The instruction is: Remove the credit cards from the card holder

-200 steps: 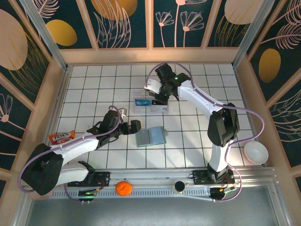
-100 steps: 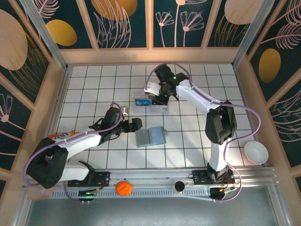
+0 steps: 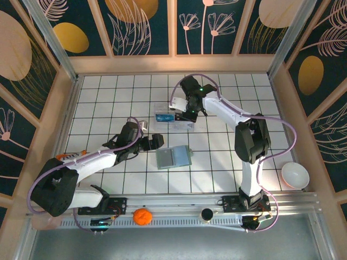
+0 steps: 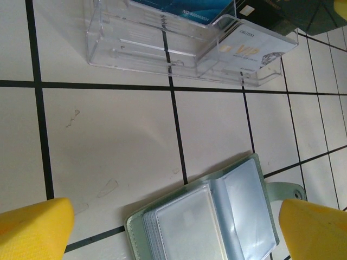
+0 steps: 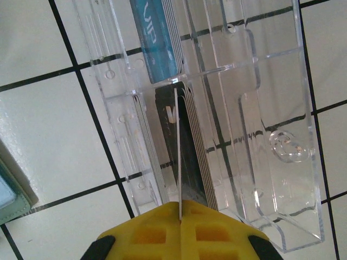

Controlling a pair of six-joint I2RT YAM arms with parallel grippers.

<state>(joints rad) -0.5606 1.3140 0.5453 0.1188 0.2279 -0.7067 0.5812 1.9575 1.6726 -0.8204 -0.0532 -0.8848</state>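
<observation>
Card holder (image 3: pixel 174 157) looks soft, floppy. I'd pin its edge; my left gripper (image 4: pixel 173 227) gapes wide, right gripper (image 5: pixel 179 210) pinches a thin card (image 5: pixel 177 154).

A robotics lab test cell: a white gridded tabletop (image 3: pixel 108 105) boxed in by wood-framed, leaf-patterned wall panels (image 3: pixel 143 30), with a left arm (image 3: pixel 89 162) and a right arm (image 3: pixel 250 142) bolted to an aluminium rail (image 3: pixel 179 202).
</observation>
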